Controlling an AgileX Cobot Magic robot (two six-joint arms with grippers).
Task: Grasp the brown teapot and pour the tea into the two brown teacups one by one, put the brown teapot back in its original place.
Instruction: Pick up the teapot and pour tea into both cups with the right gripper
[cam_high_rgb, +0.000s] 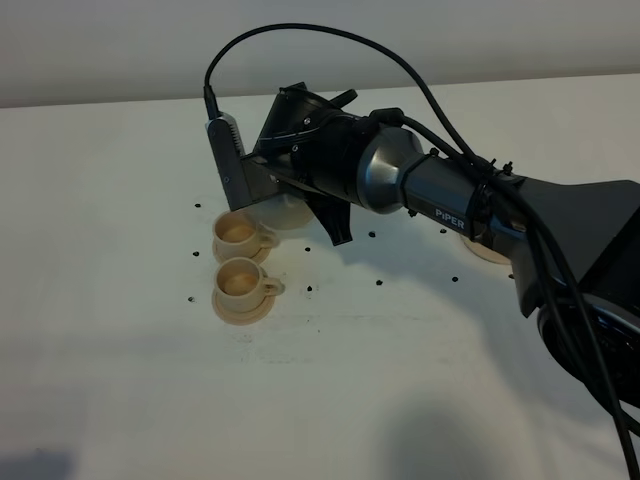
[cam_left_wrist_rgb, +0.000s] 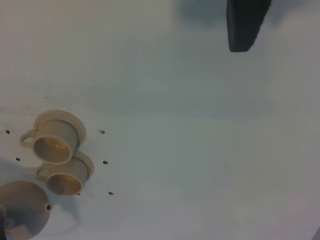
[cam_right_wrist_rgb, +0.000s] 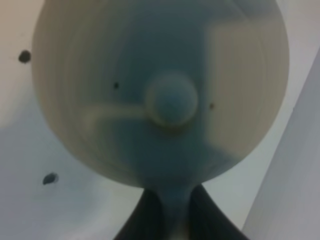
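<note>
Right end effector (cam_right_wrist_rgb: 172, 220) clamps the brown teapot (cam_right_wrist_rgb: 100, 75) by its handle, body just ahead.

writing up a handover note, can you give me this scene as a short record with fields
brown teapot: held away from its disc, beside the far teacup
right pincer: shut on the teapot handle
far teacup: upright, just behind the near one
near teacup: upright on its saucer
disc: bare, partly hidden behind the right arm
left pincer: one finger in view, state unclear
</note>
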